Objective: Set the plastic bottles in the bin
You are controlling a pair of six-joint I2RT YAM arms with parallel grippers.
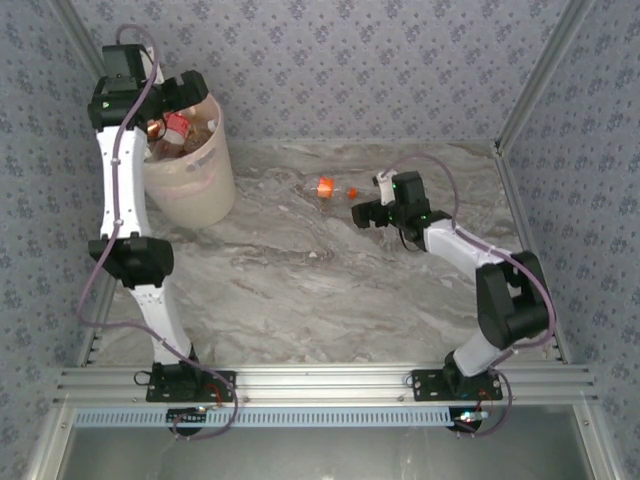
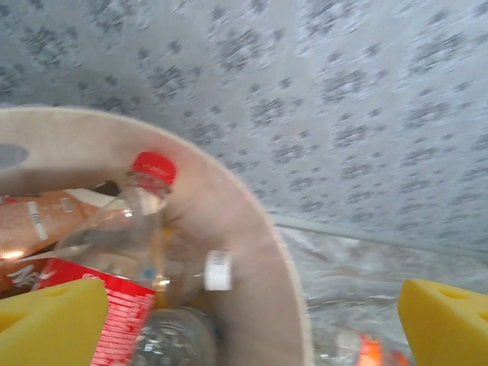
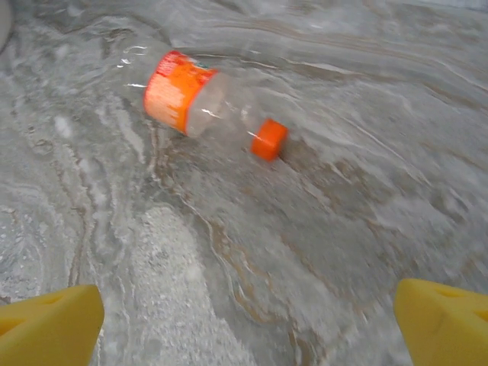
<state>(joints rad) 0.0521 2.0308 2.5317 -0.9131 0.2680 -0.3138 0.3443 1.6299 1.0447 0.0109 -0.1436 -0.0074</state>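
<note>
The left jaws hang wide and empty over the bin (image 1: 195, 185), which stands at the far left of the worktop (image 1: 300, 290); it holds several plastic bottles, a red-capped bottle (image 2: 152, 169) among them. One orange-capped bottle (image 3: 206, 107) lies on its side mid-worktop, well apart from the bin; the right jaws, spread wide and empty, sit near it.

No readable text on the blurred bottle labels (image 3: 174, 90)

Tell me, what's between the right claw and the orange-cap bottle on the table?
Nothing, just bare marbled table. The right wrist view shows it between the right gripper and the bottle.
</note>
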